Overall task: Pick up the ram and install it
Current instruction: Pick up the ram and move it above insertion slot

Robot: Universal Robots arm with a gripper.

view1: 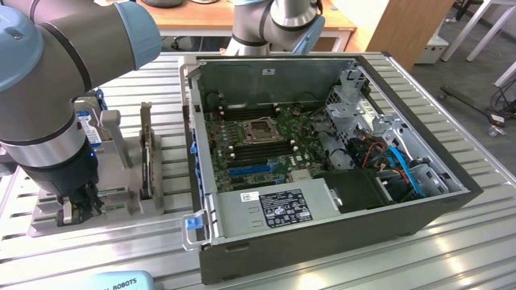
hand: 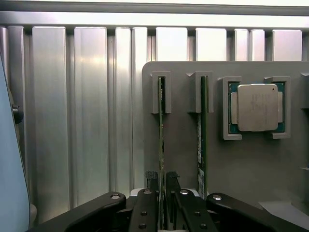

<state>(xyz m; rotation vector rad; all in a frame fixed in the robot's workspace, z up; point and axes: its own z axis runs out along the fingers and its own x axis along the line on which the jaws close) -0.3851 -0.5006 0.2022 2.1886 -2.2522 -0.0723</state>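
Open computer case [view1: 322, 251], motherboard [view1: 282, 154] inside, on slatted table [view1: 467, 241]; grey fixture [hand: 241, 164] holds silver processor [hand: 257, 107].

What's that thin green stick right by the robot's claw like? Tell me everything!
The ram is a long, thin green circuit board, seen edge-on. It stands on its edge in a slot of the grey holder, one end tucked into a bracket. The gripper is at its middle. A matching stick stands beside it, not touching.

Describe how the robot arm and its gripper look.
The arm has thick silver-grey tube segments, rounded light-blue joint caps and a black wrist section. The gripper is black, built of angular linkage bars pinned with small silver bolts.
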